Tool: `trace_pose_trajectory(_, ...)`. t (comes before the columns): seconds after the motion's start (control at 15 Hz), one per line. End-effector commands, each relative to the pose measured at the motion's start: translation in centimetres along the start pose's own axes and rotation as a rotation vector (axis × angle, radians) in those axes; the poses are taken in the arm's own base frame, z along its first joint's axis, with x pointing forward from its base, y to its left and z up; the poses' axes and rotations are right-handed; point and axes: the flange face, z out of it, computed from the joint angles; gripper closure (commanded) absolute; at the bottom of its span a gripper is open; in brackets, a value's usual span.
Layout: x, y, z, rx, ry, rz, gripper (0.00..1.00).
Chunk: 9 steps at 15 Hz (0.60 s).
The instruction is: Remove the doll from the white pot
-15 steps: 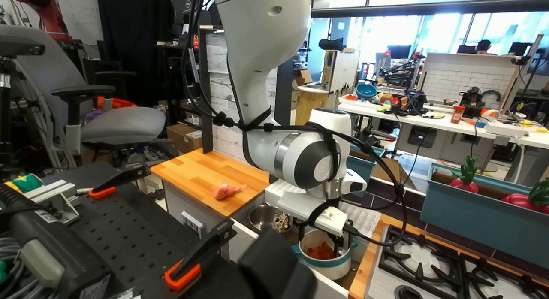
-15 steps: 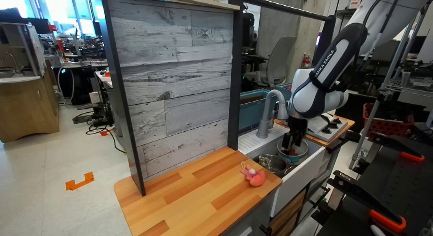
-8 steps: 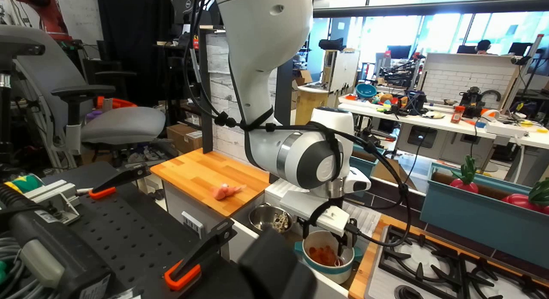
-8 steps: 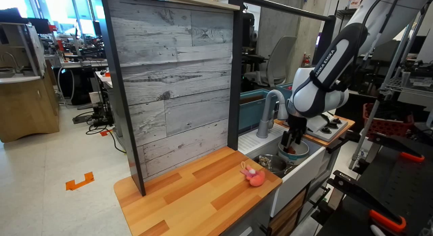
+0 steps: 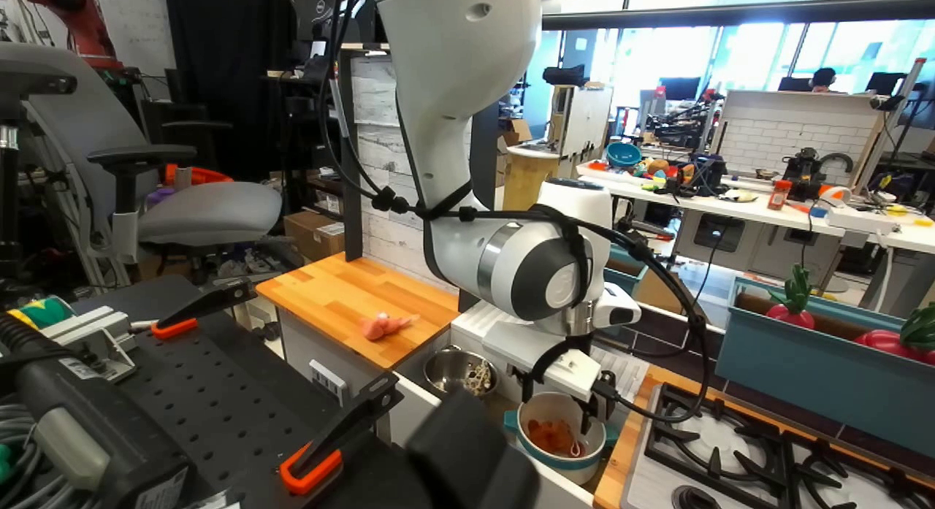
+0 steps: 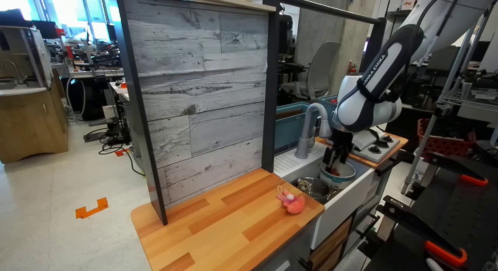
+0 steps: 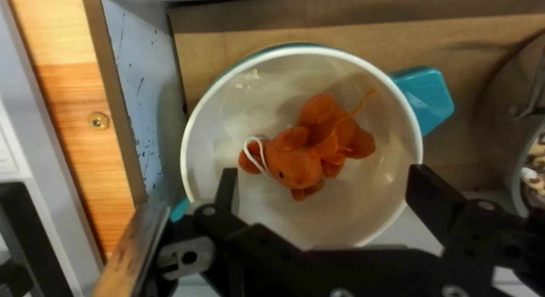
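Orange plush doll [image 7: 318, 140] inside round white pot [image 7: 353, 203]; jaws apart

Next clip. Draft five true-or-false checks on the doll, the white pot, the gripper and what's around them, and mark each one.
1. The doll lies inside the white pot. True.
2. The white pot stands on the stove. False: it stands in the sink.
3. The gripper is open, its jaws wide apart. True.
4. In both exterior views, a pink toy lies on the wooden counter. True.
5. The white pot is the only vessel in the sink. False: a metal pot sits there beside it.
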Motion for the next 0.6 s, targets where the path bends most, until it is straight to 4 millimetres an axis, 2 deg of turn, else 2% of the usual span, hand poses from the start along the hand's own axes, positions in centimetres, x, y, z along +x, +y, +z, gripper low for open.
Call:
trace_pose_trajectory(0.0,0.1,0.3,-0.7,0.032,0.025,0.035,0.0)
trace_pose_trajectory(0.53,-0.5,1.7,0.6,-0.001,-0.007,0.077,0.0)
